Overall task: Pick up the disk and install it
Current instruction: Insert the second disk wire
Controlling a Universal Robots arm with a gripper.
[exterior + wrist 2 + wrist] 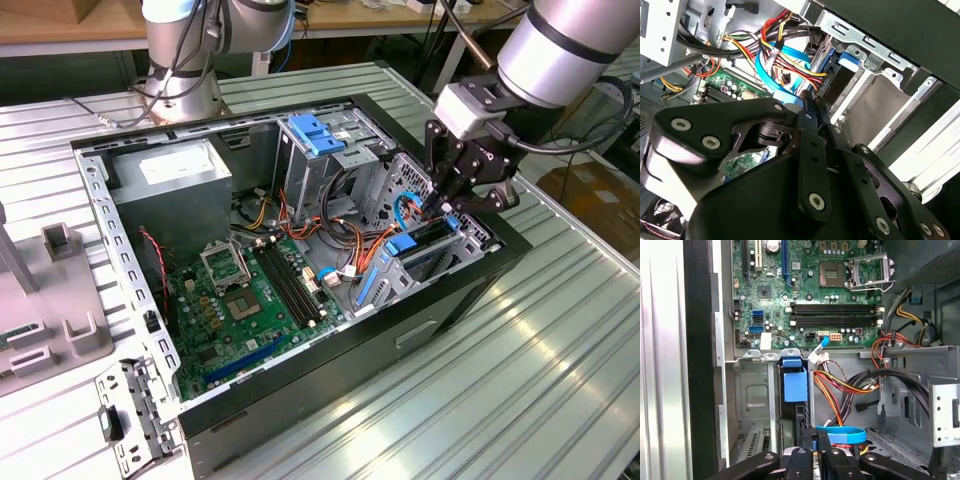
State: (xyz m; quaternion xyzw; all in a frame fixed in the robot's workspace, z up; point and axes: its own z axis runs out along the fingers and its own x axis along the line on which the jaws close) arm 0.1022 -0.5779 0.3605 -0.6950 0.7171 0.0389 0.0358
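Note:
The disk [428, 252] stands on edge inside the drive bay at the front corner of the open computer case, on the exterior view's right. Blue rails run along its sides. In the first wrist view its dark edge [799, 412] runs down the bay below a blue tab [795, 382]. In the second wrist view its dark face [840, 82] sits between the bay's metal walls. My gripper [447, 207] hovers at the disk's upper end. Its black fingers are nearly shut, most likely with something between them [809, 100] [816, 440]. Whether the tips touch the disk I cannot tell.
The green motherboard [240, 300] lies on the case floor. A grey power supply box [170, 175] sits at the back. A drive cage with a blue clip [318, 135] stands beside the bay. Orange and red cables [350, 250] and a blue flat cable [840, 434] crowd the bay.

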